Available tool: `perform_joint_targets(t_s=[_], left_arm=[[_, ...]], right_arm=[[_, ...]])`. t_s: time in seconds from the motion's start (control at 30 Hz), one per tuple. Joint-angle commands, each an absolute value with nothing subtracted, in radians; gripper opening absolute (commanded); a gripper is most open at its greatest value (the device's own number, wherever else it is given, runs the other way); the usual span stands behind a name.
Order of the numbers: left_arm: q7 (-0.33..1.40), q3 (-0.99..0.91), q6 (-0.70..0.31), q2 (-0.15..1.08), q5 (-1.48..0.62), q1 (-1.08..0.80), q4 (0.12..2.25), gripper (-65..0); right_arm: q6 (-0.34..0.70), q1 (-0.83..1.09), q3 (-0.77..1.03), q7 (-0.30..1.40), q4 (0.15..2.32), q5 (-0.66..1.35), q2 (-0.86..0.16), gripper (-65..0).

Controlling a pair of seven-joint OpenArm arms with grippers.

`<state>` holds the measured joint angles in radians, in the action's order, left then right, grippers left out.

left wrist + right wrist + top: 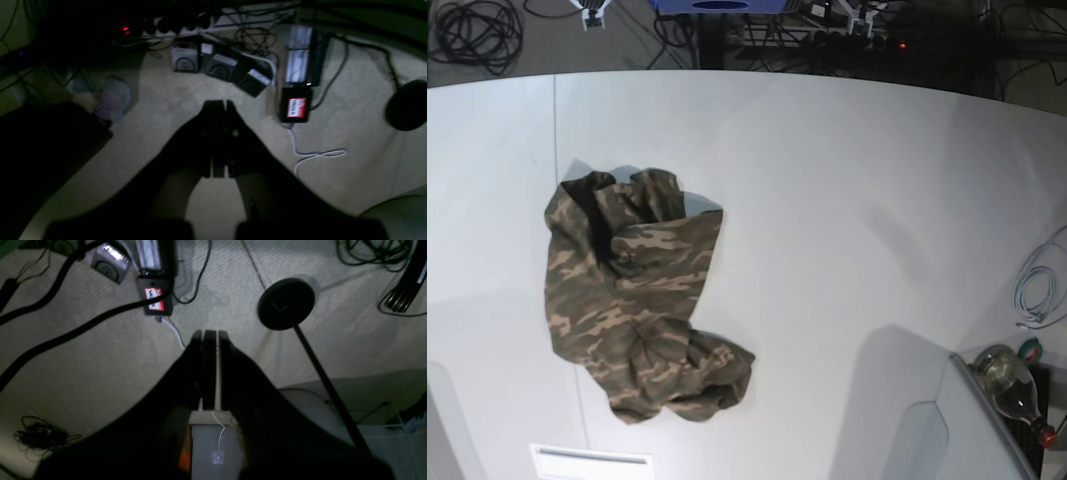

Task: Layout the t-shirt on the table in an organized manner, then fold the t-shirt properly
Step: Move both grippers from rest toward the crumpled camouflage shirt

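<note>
The camouflage t-shirt (632, 300) lies crumpled in a heap on the left part of the white table (847, 230), bunched at its top and at its lower right corner. Its collar and label do not show. Only the tips of both grippers appear in the base view, at its top edge. My left gripper (219, 101) is shut and empty, and its view shows only carpeted floor. My right gripper (210, 331) is also shut and empty over the floor. The shirt is out of view in both wrist views.
A glass bottle (1007, 385) and a coiled white cable (1037, 285) sit at the table's right edge. A white label (592, 462) lies near the front edge. On the floor are a black box with a red label (296, 107), power adapters (220, 66) and a round black stand base (286, 303).
</note>
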<state>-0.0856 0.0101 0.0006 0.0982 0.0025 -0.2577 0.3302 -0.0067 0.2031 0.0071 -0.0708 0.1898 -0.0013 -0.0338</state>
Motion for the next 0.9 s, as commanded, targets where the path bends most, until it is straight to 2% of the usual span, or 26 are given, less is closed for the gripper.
perform_joint_targets(t_s=[0.0,0.7,0.87], left_arm=[[-0.093,0.012,0.005,0.104,0.005,-0.262,0.326,-65.0],[-0.084,0.012,0.005,0.117,0.005,-0.282,0.311,-65.0],[-0.09,0.013,0.005,0.153,0.007,-0.374,0.39,-65.0]], right_arm=[[-0.004,0.211,0.01,-0.073,0.189,-0.001,-0.036,-64.2],[-0.004,0.236,0.012,-0.071,0.191,0.001,-0.045,-64.2],[-0.004,0.364,0.041,-0.07,0.306,0.002,-0.041,-64.2]])
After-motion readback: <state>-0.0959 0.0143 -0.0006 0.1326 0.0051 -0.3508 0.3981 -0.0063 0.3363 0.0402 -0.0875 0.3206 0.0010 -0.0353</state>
